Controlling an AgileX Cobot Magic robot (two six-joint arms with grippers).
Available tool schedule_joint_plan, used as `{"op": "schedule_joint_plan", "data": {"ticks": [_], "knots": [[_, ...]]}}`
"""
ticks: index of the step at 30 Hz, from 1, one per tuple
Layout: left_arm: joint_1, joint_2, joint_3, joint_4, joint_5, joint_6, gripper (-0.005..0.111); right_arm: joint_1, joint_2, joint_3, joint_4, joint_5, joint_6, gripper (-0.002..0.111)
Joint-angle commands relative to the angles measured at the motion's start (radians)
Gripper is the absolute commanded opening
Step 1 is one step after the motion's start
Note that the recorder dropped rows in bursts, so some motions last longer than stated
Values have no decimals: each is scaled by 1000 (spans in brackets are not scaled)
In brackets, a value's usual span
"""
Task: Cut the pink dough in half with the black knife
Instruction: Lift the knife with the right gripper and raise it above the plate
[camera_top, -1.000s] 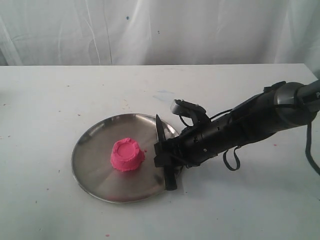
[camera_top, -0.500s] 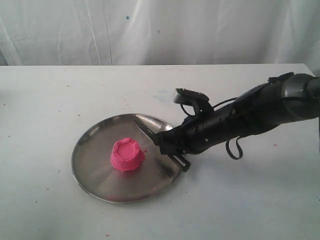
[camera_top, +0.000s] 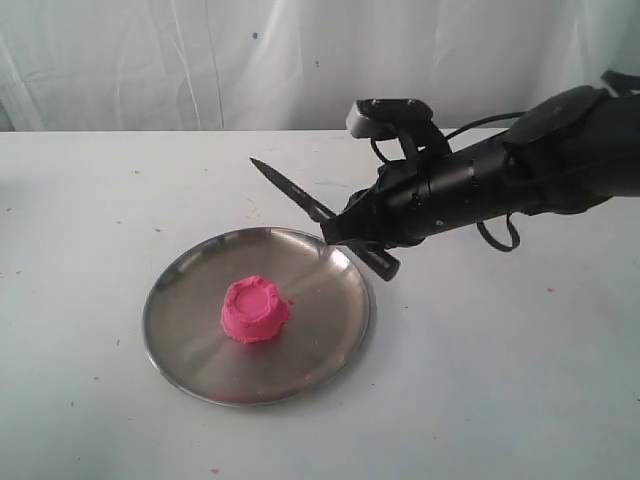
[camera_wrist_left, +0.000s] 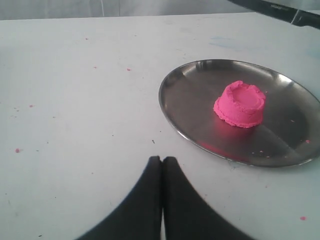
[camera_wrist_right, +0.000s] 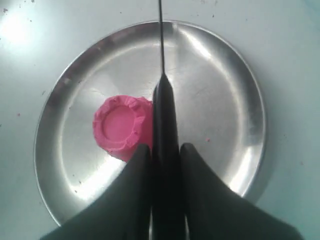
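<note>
Left gripper: black fingers pressed together with nothing between them, poised over the bare white table; it appears only in the left wrist view.
Steel plate: round, shiny, shallow metal dish resting flat on the white table, left of centre in the exterior view.
Pink dough: bright pink, cupcake-shaped lump with a dented top, one uncut piece, sitting slightly left of the plate's centre and touching only the plate.
Black knife: slim, all-black, matte blade; held in the air above the far right part of the plate's rim, tip pointing up and to the left, handle end low and right. It is clear of the dough.
Right gripper: black fingers clamped on the knife handle from both sides; in the right wrist view the blade runs edge-on across the plate, with the dough just beside it.
Right arm: black, reaching in from the right edge, raised off the table.
</note>
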Motion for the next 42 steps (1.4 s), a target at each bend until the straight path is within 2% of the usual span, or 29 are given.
{"op": "schedule_joint_plan", "data": {"ticks": [1, 7, 13, 21, 26, 34, 39, 42], "knots": [[3, -4, 4, -2, -3, 0, 0, 43, -91, -3, -203, -4, -10, 1], [3, -4, 4, -2, -3, 0, 0, 126, -195, -1, -278, -20, -4, 1], [3, -4, 4, -2, -3, 3, 0, 236, -226, -1, -508, -22, 93, 1], [3, -4, 4, -2, -3, 3, 0, 302, -226, 1, -946, -94, 514, 1], [3, -4, 4, -2, -3, 3, 0, 327, -228, 4, -964, -191, 680, 1], [3, -4, 4, -2, -3, 3, 0, 338, -230, 100, -952, -468, 949, 1], [3, -4, 4, -2, -3, 3, 0, 338, -251, 172, -952, -523, 1017, 1], [3, -4, 4, -2, -3, 3, 0, 338, -266, 182, -952, -494, 1017, 1]]}}
